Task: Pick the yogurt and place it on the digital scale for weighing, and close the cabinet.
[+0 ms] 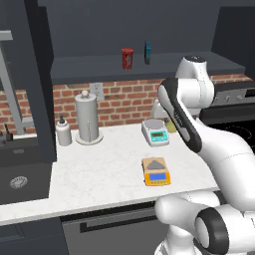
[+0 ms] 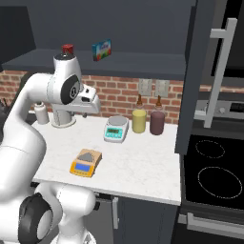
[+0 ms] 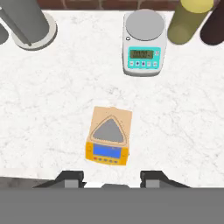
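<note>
Yogurt (image 2: 67, 49) on the cabinet (image 2: 143, 62) shelf mostly hidden behind the arm's wrist joint in the right base view, only its red top peeking out. Print on the blue box (image 2: 102, 49) beside the yogurt too small to read. Yellow jar (image 3: 192, 19) and dark jar (image 3: 214, 26) behind the white scale (image 3: 145, 41) cut off by the top edge of the hand view (lids out of frame). Paper towel holder (image 3: 28, 22) likewise cropped at the top. Digits on the digital scale (image 3: 109, 135) display blurred. Tool (image 3: 113, 180) fingers cut by the bottom band, tips alone visible above the bench (image 3: 43, 109).
</note>
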Controlling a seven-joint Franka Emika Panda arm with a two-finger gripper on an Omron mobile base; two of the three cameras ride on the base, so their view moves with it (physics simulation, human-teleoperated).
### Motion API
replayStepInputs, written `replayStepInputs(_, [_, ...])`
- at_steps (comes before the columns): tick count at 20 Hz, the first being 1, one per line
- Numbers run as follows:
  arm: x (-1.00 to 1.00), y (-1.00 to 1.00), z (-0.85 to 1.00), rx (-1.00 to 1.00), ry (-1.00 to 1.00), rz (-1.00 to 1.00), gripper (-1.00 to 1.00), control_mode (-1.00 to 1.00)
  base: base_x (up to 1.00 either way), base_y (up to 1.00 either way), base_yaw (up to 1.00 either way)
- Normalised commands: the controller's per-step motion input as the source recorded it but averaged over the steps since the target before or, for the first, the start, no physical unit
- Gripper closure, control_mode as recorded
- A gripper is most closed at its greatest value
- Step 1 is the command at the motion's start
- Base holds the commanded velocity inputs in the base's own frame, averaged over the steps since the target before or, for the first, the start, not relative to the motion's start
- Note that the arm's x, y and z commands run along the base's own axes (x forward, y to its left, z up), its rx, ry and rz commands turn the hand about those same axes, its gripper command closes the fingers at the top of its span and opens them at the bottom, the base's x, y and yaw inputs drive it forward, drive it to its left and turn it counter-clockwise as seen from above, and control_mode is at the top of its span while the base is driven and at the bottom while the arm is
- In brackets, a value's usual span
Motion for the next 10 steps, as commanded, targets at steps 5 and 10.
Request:
replayStepInputs(5, [-0.27,0.0,0.0,0.0,-0.09,0.0,-1.0,-1.0,0.0,0.0,0.0])
replayStepInputs(10, [-0.71,0.23,0.06,-0.04,-0.5,0.0,-1.0,-1.0,0.0,0.0,0.0])
